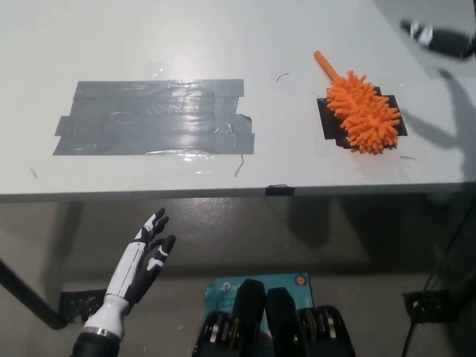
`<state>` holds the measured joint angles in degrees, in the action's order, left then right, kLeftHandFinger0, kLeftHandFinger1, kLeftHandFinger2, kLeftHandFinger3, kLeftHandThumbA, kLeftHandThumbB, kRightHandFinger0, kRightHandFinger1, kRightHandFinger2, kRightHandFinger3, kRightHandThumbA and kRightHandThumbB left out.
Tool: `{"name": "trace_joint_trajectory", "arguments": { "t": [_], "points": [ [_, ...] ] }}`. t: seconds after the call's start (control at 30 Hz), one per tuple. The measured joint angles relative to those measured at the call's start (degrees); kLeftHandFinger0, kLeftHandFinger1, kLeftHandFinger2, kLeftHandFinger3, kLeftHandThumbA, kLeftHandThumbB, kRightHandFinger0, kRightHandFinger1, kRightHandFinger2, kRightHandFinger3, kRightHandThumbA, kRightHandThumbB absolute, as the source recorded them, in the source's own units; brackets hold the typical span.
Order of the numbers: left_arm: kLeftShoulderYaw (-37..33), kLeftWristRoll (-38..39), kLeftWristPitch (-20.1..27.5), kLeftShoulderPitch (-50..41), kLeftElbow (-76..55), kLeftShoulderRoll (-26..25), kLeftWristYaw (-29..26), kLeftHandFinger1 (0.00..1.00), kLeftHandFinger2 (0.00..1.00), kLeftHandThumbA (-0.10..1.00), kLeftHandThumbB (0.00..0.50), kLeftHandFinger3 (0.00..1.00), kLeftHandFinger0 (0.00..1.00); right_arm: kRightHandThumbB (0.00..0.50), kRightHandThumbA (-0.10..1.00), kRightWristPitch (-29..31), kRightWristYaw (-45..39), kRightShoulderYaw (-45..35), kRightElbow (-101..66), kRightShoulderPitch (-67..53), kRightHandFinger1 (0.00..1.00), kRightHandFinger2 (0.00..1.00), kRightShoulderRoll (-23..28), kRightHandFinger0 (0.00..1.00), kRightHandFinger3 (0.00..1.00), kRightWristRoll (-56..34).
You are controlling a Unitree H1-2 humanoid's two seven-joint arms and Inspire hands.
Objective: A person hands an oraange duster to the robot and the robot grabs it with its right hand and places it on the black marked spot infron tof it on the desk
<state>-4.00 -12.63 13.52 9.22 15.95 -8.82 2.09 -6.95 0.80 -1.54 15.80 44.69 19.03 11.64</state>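
The orange duster [362, 111] lies on the white desk [223, 37], its bristly head across the black marked spot [325, 120] and its handle pointing up-left. Nothing holds it. My black right hand [440, 39] is a blurred dark shape at the top right corner, well above and to the right of the duster and apart from it. My white left hand [141, 260] rests open below the desk's front edge at the lower left.
A large patch of grey tape [152, 117] covers the desk's left middle. The desk's front edge [223, 192] runs across the picture. A blue box [223, 286] lies on the floor beneath.
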Motion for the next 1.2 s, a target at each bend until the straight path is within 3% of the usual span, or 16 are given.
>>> {"name": "trace_joint_trajectory", "arguments": {
  "t": [0.1,0.27,0.43,0.63,0.9,0.93,0.97,1.0,1.2],
  "points": [
    [0.0,0.02,-0.01,-0.01,0.61,0.01,0.01,1.0,1.0,1.0,0.153,1.0,1.0,0.15,0.95,-0.25,0.0,0.0,-5.79,-6.34,1.0,1.0,-0.68,1.0,1.0,0.0],
    [-0.02,0.04,-0.01,-0.06,0.9,0.03,0.01,1.0,1.0,1.0,0.152,1.0,1.0,0.166,0.96,-0.38,0.0,0.11,-12.6,-14.26,1.0,1.0,-2.0,1.0,1.0,-0.01],
    [-0.03,0.16,0.06,-0.24,1.89,0.05,0.0,1.0,1.0,1.0,0.123,1.0,1.0,0.143,0.92,-0.22,0.02,1.3,-21.95,-25.42,1.0,1.0,-5.25,1.0,1.0,0.02],
    [-0.04,0.69,1.58,-1.31,4.46,0.05,-0.03,1.0,1.0,0.97,0.132,1.0,0.99,0.147,0.84,3.89,0.13,6.31,-33.97,-39.12,1.0,1.0,-10.94,1.0,1.0,0.51],
    [-0.1,0.65,2.89,-2.13,4.56,0.05,-0.11,1.0,1.0,0.89,0.119,1.0,0.98,0.173,0.8,10.11,1.18,8.39,-27.01,-40.9,1.0,1.0,-13.53,1.0,1.0,2.74],
    [-0.06,0.65,2.93,-2.39,4.43,0.05,-0.12,1.0,1.0,0.87,0.125,1.0,0.98,0.177,0.77,10.87,1.34,8.84,-24.17,-40.9,1.0,1.0,-13.48,1.0,1.0,3.4],
    [-0.07,0.65,2.96,-2.52,4.34,0.06,-0.12,1.0,1.0,0.87,0.13,1.0,0.98,0.163,0.67,11.15,1.39,9.08,-22.43,-40.84,1.0,1.0,-13.39,1.0,1.0,3.82],
    [-0.07,0.65,3.0,-2.58,4.28,0.08,-0.12,1.0,1.0,0.86,0.124,1.0,0.98,0.164,0.71,11.35,1.41,9.28,-21.13,-40.86,1.0,1.0,-13.33,1.0,1.0,4.14],
    [-0.04,0.64,3.09,-2.71,3.72,0.1,-0.16,1.0,1.0,0.82,0.12,1.0,0.99,0.161,0.68,12.64,1.31,10.51,-11.39,-39.97,1.0,1.0,-12.52,1.0,1.0,5.29]
  ]
}}
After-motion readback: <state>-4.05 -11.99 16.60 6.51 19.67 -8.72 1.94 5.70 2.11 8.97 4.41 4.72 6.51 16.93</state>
